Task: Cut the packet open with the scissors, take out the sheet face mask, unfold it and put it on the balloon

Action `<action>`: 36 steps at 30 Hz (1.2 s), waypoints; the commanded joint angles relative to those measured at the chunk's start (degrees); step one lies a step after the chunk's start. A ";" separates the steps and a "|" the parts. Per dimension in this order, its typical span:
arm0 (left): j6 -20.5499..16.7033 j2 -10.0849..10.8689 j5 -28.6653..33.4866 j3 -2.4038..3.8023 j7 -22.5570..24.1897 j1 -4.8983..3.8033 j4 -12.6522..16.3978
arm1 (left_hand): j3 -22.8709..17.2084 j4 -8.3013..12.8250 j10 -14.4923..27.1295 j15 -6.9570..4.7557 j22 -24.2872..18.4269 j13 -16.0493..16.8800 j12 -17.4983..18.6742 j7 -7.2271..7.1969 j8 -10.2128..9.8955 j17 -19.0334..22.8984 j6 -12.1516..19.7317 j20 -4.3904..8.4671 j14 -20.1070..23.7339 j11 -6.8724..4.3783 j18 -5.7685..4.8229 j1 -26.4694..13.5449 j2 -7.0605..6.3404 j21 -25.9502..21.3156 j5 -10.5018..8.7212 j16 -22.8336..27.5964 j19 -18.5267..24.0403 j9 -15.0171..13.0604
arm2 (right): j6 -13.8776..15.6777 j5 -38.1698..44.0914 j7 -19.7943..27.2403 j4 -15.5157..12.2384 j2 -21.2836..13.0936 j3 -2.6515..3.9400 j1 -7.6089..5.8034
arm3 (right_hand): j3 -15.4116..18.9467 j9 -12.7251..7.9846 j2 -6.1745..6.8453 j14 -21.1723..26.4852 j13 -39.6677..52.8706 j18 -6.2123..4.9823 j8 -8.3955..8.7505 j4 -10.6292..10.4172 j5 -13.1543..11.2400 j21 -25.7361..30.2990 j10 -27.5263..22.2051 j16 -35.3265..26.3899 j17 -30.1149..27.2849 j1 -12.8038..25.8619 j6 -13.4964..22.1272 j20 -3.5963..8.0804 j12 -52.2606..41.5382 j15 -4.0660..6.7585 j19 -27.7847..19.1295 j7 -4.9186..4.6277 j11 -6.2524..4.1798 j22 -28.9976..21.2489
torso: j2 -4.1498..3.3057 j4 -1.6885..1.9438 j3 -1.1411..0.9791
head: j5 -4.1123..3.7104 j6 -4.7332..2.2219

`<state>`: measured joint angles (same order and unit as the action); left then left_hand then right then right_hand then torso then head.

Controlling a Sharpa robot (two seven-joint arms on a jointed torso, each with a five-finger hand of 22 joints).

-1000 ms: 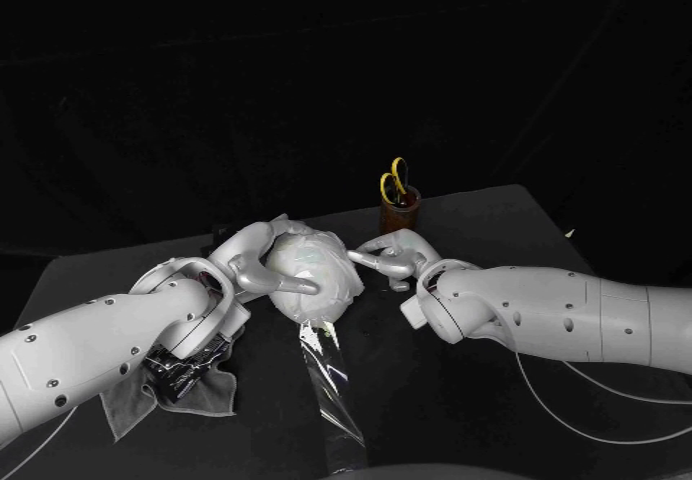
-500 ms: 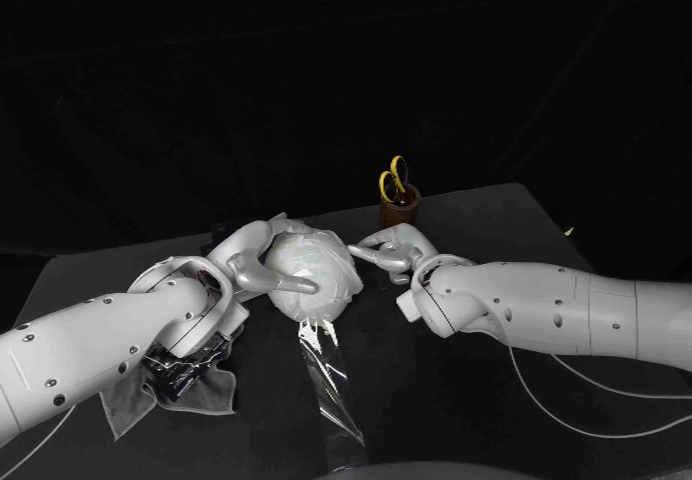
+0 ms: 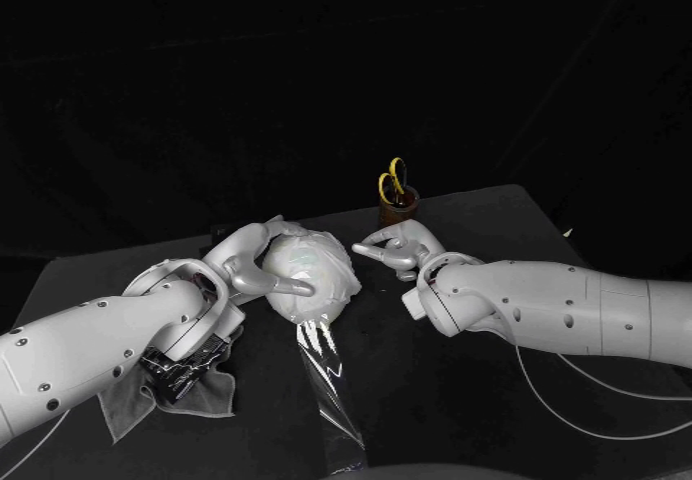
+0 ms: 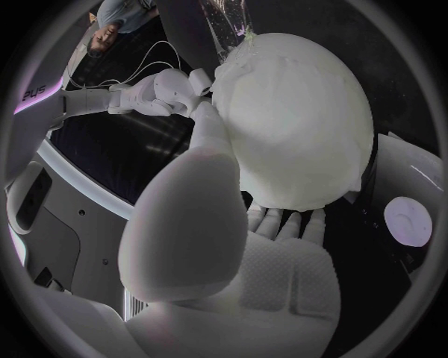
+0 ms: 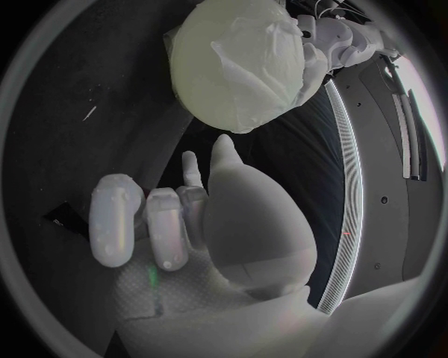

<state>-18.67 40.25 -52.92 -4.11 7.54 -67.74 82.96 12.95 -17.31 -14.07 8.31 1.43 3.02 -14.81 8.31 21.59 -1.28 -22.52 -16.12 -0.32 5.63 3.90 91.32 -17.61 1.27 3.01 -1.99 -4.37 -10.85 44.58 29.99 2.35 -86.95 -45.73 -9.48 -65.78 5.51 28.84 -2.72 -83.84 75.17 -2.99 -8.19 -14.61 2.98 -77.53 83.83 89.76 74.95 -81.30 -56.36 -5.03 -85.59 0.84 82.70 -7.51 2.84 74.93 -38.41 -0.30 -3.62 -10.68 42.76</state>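
My left hand [image 3: 253,265] grips the pale balloon [image 3: 306,272] from its left side, above the table's middle. A white sheet mask [image 4: 280,112] lies draped over the balloon's surface, wrinkled in places [image 5: 266,52]. In the left wrist view my thumb [image 4: 191,216] presses against the balloon. My right hand [image 3: 389,248] hovers just right of the balloon with a small gap, holding nothing, its fingers [image 5: 116,220] loosely bent. The clear cut packet [image 3: 329,380] lies on the table below the balloon. The yellow-handled scissors [image 3: 392,183] stand in a brown holder [image 3: 398,214] behind.
A grey cloth [image 3: 159,398] lies under my left forearm at the front left. The black table [image 3: 490,215] ends just behind the scissors holder. The packet [image 4: 228,19] also shows past the balloon in the left wrist view.
My right hand has drawn back a little from the balloon's right side, where its fingers touched before. The left hand still holds the balloon, shifted only slightly.
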 commanded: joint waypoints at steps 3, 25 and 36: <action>1.11 0.58 -0.23 -0.11 -0.38 0.09 0.42 | -0.34 0.05 -0.21 -0.47 -0.10 0.00 0.00 -0.09 -0.10 0.00 -0.42 0.04 -0.17 0.16 0.48 0.96 -0.09 -0.19 0.16 0.06 0.35 -0.01 | -5.04 -3.64 5.77 -3.14 -1.93 0.02 -0.04 | -0.24 -0.42 -2.17 -6.16 12.56 0.25 0.82 0.42 -0.19 -0.81 4.74 0.24 15.05 -2.56 0.97 -0.08 -0.60 0.11 0.75 -0.11 -0.01 11.32 | -0.03 -0.09 -0.02 | -0.06 -0.09; 1.77 2.13 -0.12 -0.21 -0.73 0.13 0.99 | -0.33 0.04 -0.26 -0.48 -0.14 0.01 -0.01 -0.13 -0.10 -0.02 -0.57 0.03 -0.19 0.13 0.51 1.21 -0.08 -0.21 0.16 0.05 0.44 -0.02 | -10.46 -7.11 9.11 -5.14 -1.82 -0.02 0.28 | 0.70 -1.82 -1.76 -6.16 14.56 0.80 2.42 0.86 -0.21 -3.25 6.00 0.24 15.05 -3.02 1.77 -0.63 -3.95 -0.57 2.06 -0.92 0.73 12.13 | -0.03 0.11 0.03 | -0.46 -0.15; 1.81 2.19 0.03 -0.21 -0.67 0.14 1.17 | -0.40 0.04 -0.26 -0.48 -0.14 0.00 0.01 -0.12 -0.13 0.02 -0.62 0.02 -0.18 0.13 0.53 1.30 -0.08 -0.22 0.16 0.10 0.46 -0.01 | -9.69 -5.48 8.46 -4.57 -0.76 -0.02 0.29 | 0.99 -2.19 -1.59 -6.16 14.54 0.81 2.75 1.66 -0.20 -3.34 5.98 0.24 15.05 -3.97 1.66 -0.89 -3.91 -0.80 2.07 -1.08 0.93 12.15 | -0.03 0.00 0.02 | -0.18 -0.06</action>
<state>-18.13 42.54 -52.86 -4.20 7.44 -67.71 83.96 12.95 -17.31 -14.07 8.10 1.38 3.02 -14.81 8.09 21.48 -1.29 -22.71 -16.11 -0.53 5.63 3.90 91.90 -17.73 1.27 3.01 -1.99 -4.38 -10.80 35.61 23.29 10.29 -91.41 -46.68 -9.52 -65.54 6.52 26.70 -3.38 -84.02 75.21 -2.59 -5.72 -13.25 2.98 -80.65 83.94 89.76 74.95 -83.79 -54.73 -5.46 -89.59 0.58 83.91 -8.68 3.46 74.93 -38.45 -0.23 -3.60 -10.90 42.67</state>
